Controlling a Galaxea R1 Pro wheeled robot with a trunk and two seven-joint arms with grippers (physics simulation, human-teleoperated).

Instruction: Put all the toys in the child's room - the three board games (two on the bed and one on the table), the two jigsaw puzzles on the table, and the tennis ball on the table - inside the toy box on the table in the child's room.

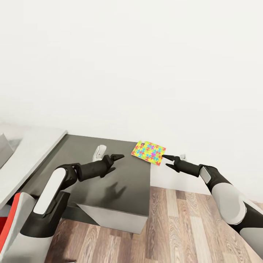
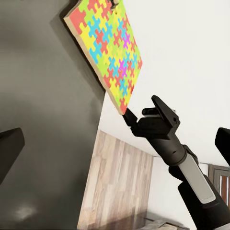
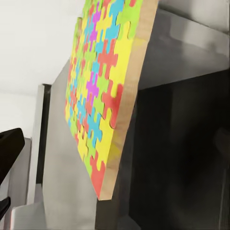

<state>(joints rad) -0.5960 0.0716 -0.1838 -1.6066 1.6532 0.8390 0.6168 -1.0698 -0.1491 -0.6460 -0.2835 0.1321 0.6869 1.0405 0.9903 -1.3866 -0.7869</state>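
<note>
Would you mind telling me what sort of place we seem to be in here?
Probably a room in a home, perhaps a child's: a colourful jigsaw puzzle overhangs a dark grey cabinet top, with a wood plank floor and a plain white wall.

Jigsaw puzzle [image 1: 149, 152]: yellow, green, blue, pink, orange interlocking pieces; tan edge. Cabinet top [image 1: 84, 171] dark grey.

Even, bright, diffuse rendered light; the white wall [image 1: 146, 65] is nearly washed out, without glare spots. The left arm [image 1: 54, 186] casts a soft shadow onto the dark cabinet top [image 1: 124, 190], near its front edge. Wrist views are softer: the jigsaw puzzle [image 3: 100, 105] shows slightly blurred edges, and near dark shapes at the frame borders are out of focus.
</note>
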